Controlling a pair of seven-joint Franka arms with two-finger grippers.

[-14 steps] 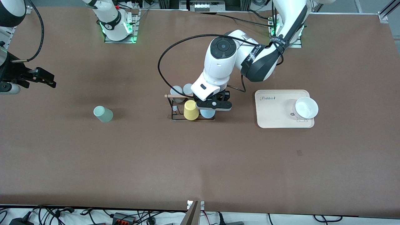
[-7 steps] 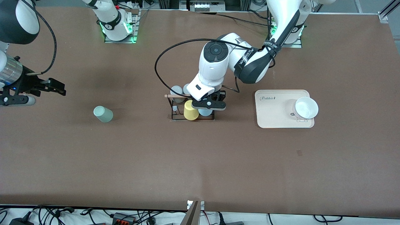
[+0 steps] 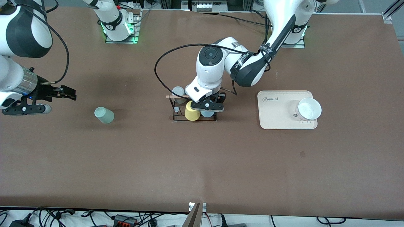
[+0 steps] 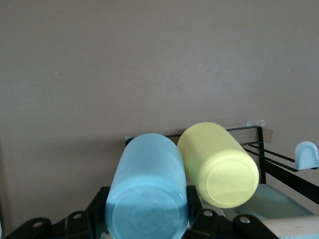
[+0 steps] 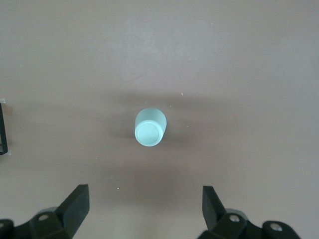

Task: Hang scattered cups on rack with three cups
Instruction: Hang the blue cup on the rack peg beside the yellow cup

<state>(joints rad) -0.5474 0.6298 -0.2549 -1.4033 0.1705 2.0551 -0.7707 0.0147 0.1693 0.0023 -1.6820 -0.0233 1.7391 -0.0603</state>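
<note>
Front view shows the table [image 3: 202, 164] with the rack [image 3: 189, 110] at its middle, and the tray [image 3: 277, 113] toward the left arm's end. You have the left gripper [image 3: 208, 107] at the rack, clamped on the blue cup [image 4: 147, 191]. That cup sits bottom-up just beside the yellow cup [image 4: 219, 164]; whether it is fully seated on its peg cannot be told. Judge this step as hanging the blue cup: next, release it and lift clear without nudging the yellow cup. The right gripper [image 3: 64, 94] hangs over the table at the right arm's end, jaws spread wide, near the green cup [image 3: 104, 115], which stands bottom-up and well apart from the rack. You must then lower onto that cup and close.
</note>
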